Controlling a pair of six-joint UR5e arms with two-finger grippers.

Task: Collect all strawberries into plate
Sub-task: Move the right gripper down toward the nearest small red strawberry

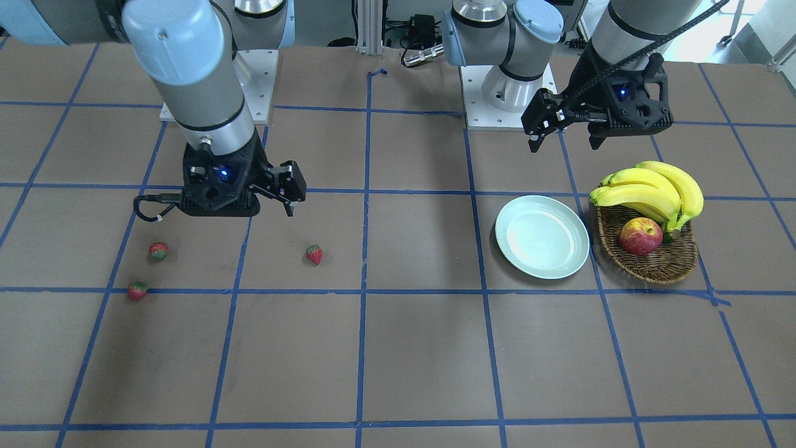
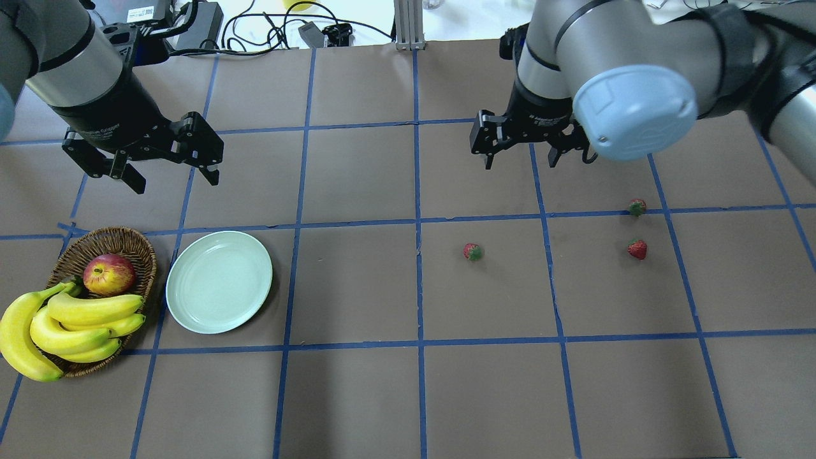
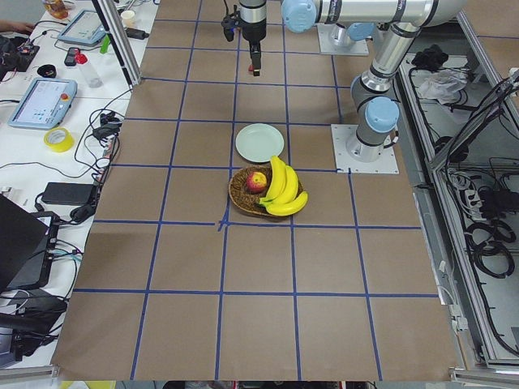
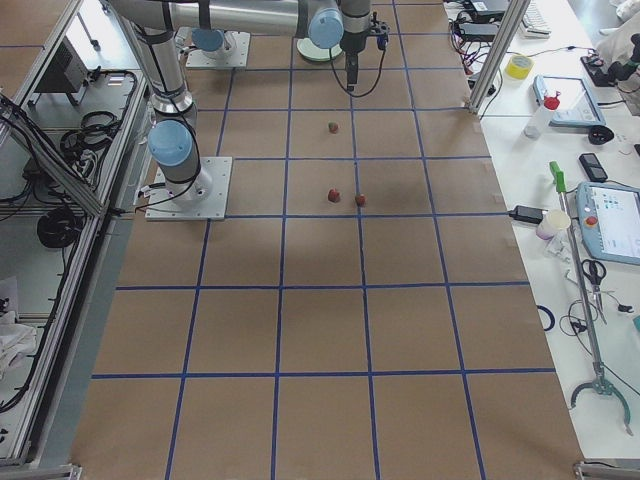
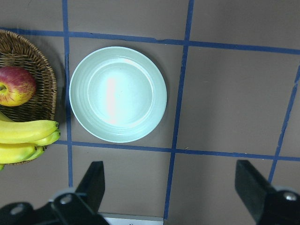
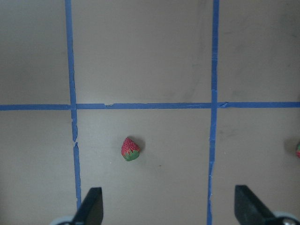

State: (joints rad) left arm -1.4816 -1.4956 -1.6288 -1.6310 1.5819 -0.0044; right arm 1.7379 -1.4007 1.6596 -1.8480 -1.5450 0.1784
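Observation:
Three small red strawberries lie apart on the brown table: one [image 2: 472, 251] near the middle, and two [image 2: 637, 248] [image 2: 636, 206] further right. The right wrist view shows the middle strawberry [image 6: 130, 149] below and left of centre. My right gripper [image 2: 519, 162] hangs open and empty above the table, behind that berry. The pale mint plate [image 2: 218, 282] sits empty at the left, seen whole in the left wrist view [image 5: 117, 93]. My left gripper [image 2: 175, 182] hovers open and empty behind the plate.
A brown wicker basket [image 2: 131, 237] stands just left of the plate, holding a red-yellow apple [image 2: 108, 274] and a bunch of bananas [image 2: 64, 319]. Blue tape lines grid the table. Cables and equipment lie beyond the far edge.

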